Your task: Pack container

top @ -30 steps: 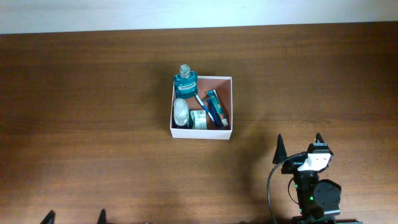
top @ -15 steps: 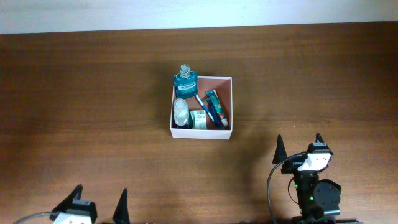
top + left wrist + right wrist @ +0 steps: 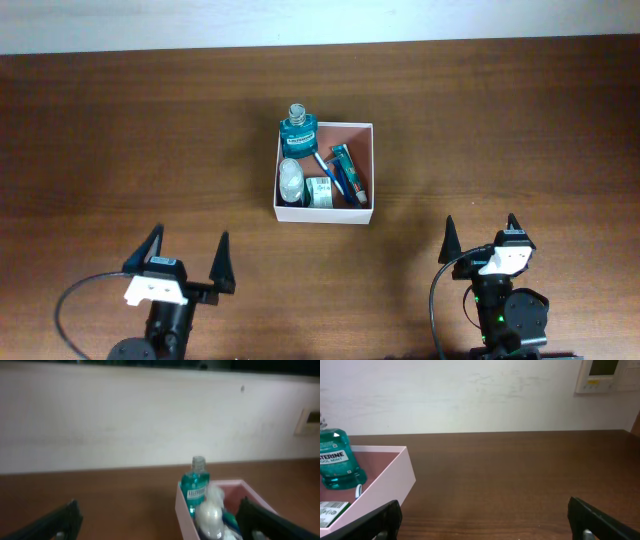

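Observation:
The container (image 3: 372, 172), a shallow white-walled square box with a reddish-brown inside, sits mid-table. In it stand a teal mouthwash bottle (image 3: 298, 130) at the back left corner and a white rounded bottle (image 3: 291, 180). A labelled small pack (image 3: 321, 192) and a blue toothpaste tube (image 3: 349, 172) lie beside them. My left gripper (image 3: 189, 240) is open and empty, near the front edge, left of the box. In the left wrist view the container (image 3: 183, 510) and mouthwash bottle (image 3: 195, 487) lie ahead, right of centre. My right gripper (image 3: 481, 225) is open and empty at the front right.
Bare brown tabletop (image 3: 120, 150) surrounds the box on all sides. A white wall (image 3: 470, 395) runs behind the table's far edge. In the right wrist view the container's corner (image 3: 390, 482) and the mouthwash bottle (image 3: 337, 462) show at the left.
The left arm has come up from the bottom edge into the overhead view, moving forward and right toward the box. The right arm and the box's contents have not moved.

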`<move>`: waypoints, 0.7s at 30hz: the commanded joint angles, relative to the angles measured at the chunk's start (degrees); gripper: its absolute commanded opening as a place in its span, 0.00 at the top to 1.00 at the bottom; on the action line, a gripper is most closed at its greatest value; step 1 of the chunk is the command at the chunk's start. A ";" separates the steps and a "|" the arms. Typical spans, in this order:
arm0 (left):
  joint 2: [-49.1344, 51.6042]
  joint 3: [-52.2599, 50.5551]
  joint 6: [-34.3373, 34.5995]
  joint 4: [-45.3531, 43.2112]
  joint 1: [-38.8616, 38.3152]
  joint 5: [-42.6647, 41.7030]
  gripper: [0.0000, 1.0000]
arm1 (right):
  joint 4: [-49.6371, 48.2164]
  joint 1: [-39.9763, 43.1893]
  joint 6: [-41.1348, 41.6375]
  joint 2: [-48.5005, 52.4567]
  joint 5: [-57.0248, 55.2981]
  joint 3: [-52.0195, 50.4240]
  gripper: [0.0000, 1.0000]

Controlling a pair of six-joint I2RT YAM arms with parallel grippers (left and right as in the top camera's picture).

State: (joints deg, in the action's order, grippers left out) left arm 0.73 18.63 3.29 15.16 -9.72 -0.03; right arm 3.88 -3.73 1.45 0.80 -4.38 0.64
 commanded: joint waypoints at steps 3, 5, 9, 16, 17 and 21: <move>-0.39 -9.11 0.13 -8.33 0.31 2.12 0.01 | 0.44 0.52 -0.15 -0.55 0.33 -0.33 0.01; -0.39 -10.56 0.13 -8.48 0.31 4.52 0.01 | 0.44 0.52 -0.15 -0.55 0.33 -0.33 0.01; -0.39 -12.59 0.13 -8.72 0.33 9.07 0.01 | 0.44 0.52 -0.15 -0.55 0.33 -0.33 0.01; -0.42 -15.85 0.13 -8.68 2.19 8.11 0.01 | 0.44 0.52 -0.15 -0.55 0.33 -0.33 0.01; -0.42 -16.44 0.15 -8.68 2.49 7.50 0.01 | 0.44 0.52 -0.15 -0.55 0.33 -0.33 0.02; -0.42 -17.09 0.13 -8.94 2.86 6.91 0.01 | 0.44 0.52 -0.15 -0.55 0.33 -0.33 0.01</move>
State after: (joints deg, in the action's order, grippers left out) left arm 0.73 2.59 3.29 6.66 -7.27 7.73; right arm 3.88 -3.73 1.43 0.80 -4.38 0.62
